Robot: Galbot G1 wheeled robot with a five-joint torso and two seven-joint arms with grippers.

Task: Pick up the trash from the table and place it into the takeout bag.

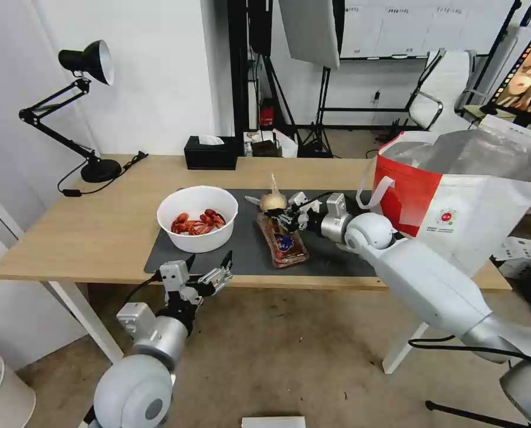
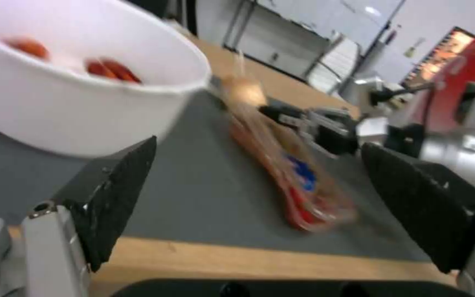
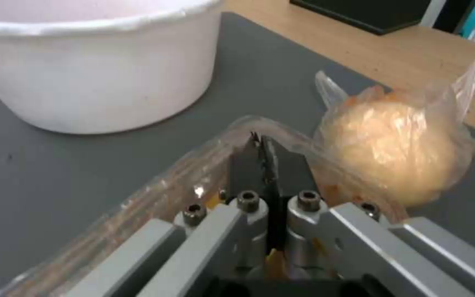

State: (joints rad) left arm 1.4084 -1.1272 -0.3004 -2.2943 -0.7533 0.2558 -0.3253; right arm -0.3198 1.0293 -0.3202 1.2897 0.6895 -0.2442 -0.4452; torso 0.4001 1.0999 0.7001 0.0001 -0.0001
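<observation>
light-wood tabletop point(image 1: 99, 220) carries a dark grey mat point(image 1: 247, 249), matte and flat. at the mat's 9 o'clock sits a smooth round white bowl point(image 1: 197, 218) of red crayfish shells. at centre lies the clear, crinkly plastic tray point(image 1: 283, 241); the right gripper point(image 1: 284, 219) has its fingers point(image 3: 259, 165) clenched on the tray's rim, just beside the tan onion-shaped bundle point(image 1: 272, 201) at 12 o'clock. the boxy red-and-white takeout bag point(image 1: 461, 196), foil-lined, stands at 3 o'clock. the left gripper point(image 1: 209, 267) hovers at 7 o'clock, fingers released.

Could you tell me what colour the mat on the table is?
Dark grey mat, clearest in the head view.
</observation>
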